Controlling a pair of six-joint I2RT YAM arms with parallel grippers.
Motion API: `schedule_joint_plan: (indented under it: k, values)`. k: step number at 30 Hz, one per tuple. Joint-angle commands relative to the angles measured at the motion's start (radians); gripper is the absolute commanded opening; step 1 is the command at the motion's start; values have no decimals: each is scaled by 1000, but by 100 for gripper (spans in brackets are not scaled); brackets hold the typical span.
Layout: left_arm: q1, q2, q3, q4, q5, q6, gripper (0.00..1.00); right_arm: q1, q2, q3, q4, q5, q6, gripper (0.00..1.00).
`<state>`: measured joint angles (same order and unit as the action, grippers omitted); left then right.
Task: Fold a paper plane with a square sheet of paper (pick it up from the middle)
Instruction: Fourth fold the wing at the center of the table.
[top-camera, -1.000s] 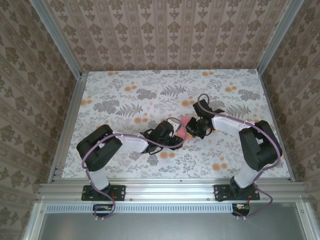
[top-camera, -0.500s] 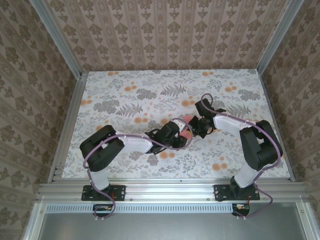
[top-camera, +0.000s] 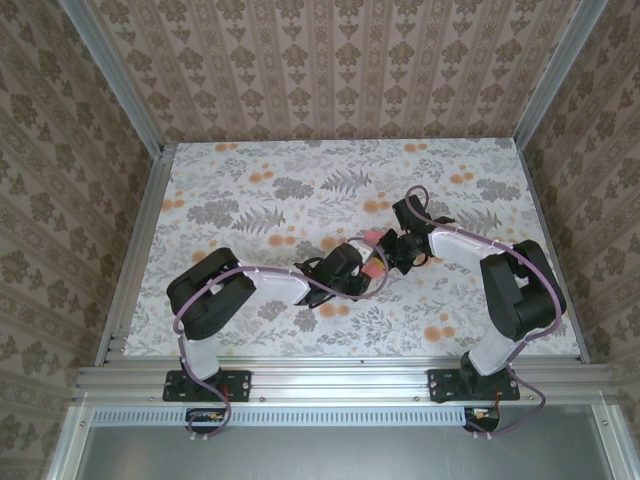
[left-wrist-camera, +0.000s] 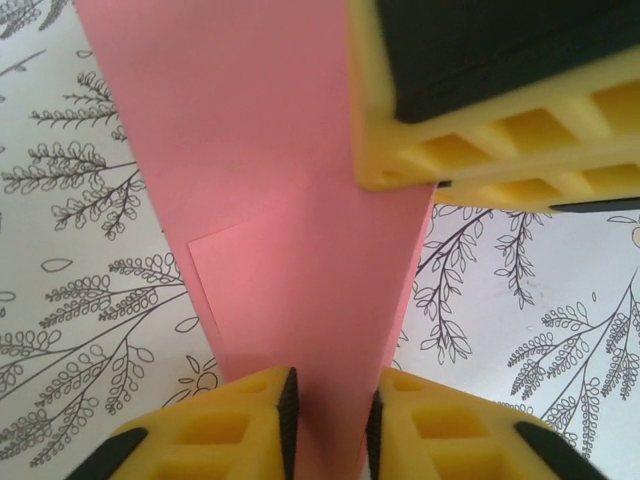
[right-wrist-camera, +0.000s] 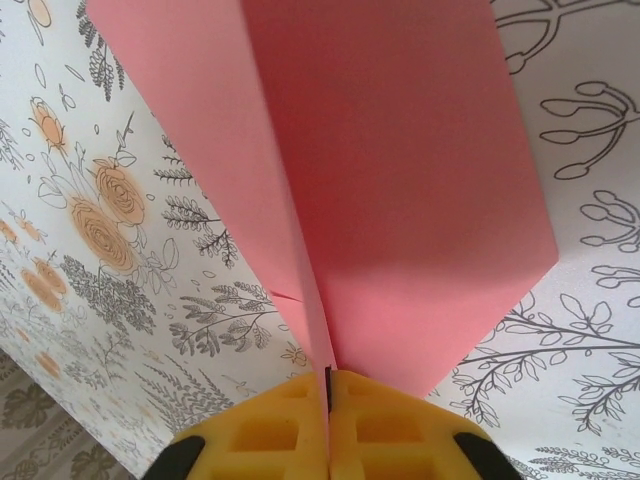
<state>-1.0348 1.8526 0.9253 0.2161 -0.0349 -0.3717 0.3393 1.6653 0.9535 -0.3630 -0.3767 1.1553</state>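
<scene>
Pink paper plane (left-wrist-camera: 300, 200): part-folded, over the middle of the floral table (top-camera: 250, 190), between both grippers.
Long axis: runs straight away from the left fingers, narrowest at them, toward the right arm.
Left gripper (left-wrist-camera: 330, 420): jaws slightly parted, paper passing between them.
Right gripper (right-wrist-camera: 328, 385): pinched tight on the crease edge.

1. The paper plane (top-camera: 374, 261) is above the table (top-camera: 250, 170), a little right of its middle
2. The left gripper (top-camera: 362, 270) is just beside the plane on its near-left side, with the plane's narrow end passing between its fingertips (left-wrist-camera: 245, 425)
3. The right gripper (top-camera: 392, 252) is on the plane's far-right side, its fingers (right-wrist-camera: 275, 430) either side of the plane's centre crease
4. The two grippers face each other across the plane
</scene>
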Motion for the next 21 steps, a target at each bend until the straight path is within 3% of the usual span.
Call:
schedule_joint_plan:
  k: [1,5,8,14,21]
  values:
    - [-7,13,18,-17,-6,6,21,-13,1,-13,-1,-34,5,20]
    - [10,7,10,-5,38,-19,15,-41,-37,-25,17,-37,-56,38]
    - [35,1,-10,27,102,-52,12,-76,-84,-52,60,-50,-121,45]
    - [94,9,-32,71,238,-127,10,-123,-159,-174,295,-143,-287,48]
    - [159,49,-43,141,393,-234,9,-126,-114,-250,513,-286,-390,47]
